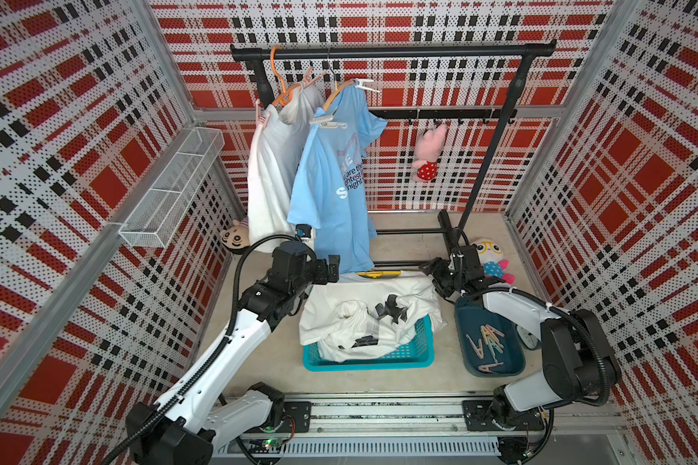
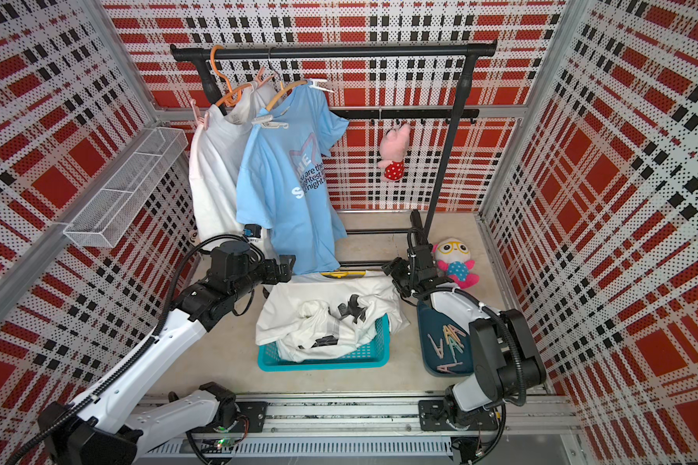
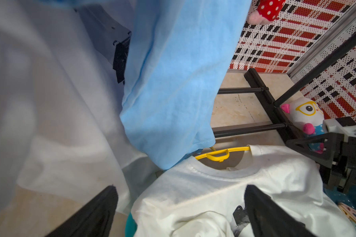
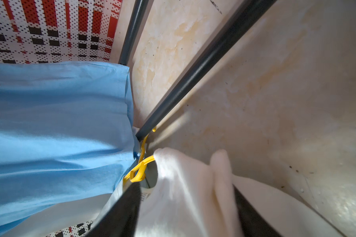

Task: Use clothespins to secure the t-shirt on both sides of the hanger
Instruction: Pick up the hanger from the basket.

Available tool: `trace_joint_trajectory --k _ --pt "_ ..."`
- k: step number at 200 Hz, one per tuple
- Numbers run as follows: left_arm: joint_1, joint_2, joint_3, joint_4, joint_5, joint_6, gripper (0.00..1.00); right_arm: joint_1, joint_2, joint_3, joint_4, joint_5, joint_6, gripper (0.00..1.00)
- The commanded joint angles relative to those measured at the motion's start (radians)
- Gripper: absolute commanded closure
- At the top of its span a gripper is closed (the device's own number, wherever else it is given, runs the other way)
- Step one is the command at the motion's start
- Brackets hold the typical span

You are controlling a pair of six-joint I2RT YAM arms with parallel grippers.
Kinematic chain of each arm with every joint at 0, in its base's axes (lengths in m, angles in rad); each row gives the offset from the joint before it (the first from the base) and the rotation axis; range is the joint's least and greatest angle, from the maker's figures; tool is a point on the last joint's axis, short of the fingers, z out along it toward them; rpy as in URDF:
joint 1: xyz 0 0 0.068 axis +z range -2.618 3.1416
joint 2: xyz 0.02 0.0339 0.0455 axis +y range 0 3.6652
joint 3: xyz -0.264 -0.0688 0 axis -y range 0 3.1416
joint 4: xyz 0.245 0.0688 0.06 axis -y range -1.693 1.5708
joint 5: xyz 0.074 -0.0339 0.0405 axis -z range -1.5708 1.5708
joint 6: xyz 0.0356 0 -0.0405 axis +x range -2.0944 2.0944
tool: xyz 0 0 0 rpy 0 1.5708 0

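Nearest, rail [image 1: 379, 412] with both arm bases. Beyond, teal basket [image 1: 379, 361] under white t-shirt [image 1: 351, 322] threaded on yellow hanger [image 1: 377, 274]. Left jaws wide and empty, just beside one shoulder of that t-shirt. Right jaws partly closed around fabric at the other shoulder; firmly clamped or not, cannot tell. Loose clothespins [image 1: 487, 342] in dark tray [image 1: 510, 360] beside basket, below right arm; others clipped on blue shirt [image 1: 331, 193] and hung white shirt [image 1: 267, 173] on rack [image 1: 379, 52].
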Motion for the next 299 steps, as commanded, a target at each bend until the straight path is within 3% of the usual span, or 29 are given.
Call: trace_joint_trajectory --k 1,10,31,71,111,139,220,256,299 --pt "-0.007 -0.012 -0.009 0.029 0.002 -0.002 0.03 -0.006 -0.048 -0.036 0.037 0.048 0.013 0.62" --pt "-0.010 -0.009 -0.008 0.033 0.003 -0.001 0.03 -0.005 -0.064 -0.044 0.033 0.070 0.004 0.69" --pt "-0.020 -0.001 -0.002 0.037 0.002 0.005 0.03 -0.004 -0.096 -0.068 0.056 0.079 -0.024 0.72" --pt "-0.036 0.007 0.006 0.044 -0.015 0.010 0.03 -0.003 -0.167 -0.120 0.157 0.066 -0.046 0.90" --pt "-0.046 0.009 0.009 0.049 -0.035 0.019 0.03 -0.003 -0.249 -0.167 0.255 0.020 -0.019 1.00" --pt "-0.048 0.007 0.018 0.052 -0.044 0.026 0.03 0.006 -0.316 -0.172 0.245 0.001 -0.035 1.00" --pt "-0.049 -0.049 0.063 0.052 -0.121 0.049 0.03 0.107 -0.486 -0.098 -0.133 0.040 -0.308 1.00" --pt "-0.053 -0.106 0.085 0.056 -0.112 0.047 0.03 0.196 -0.542 -0.093 -0.265 0.109 -0.418 1.00" --pt "-0.057 -0.163 0.058 0.092 -0.125 0.038 0.03 0.318 -0.665 -0.165 -0.268 0.237 -0.501 1.00"
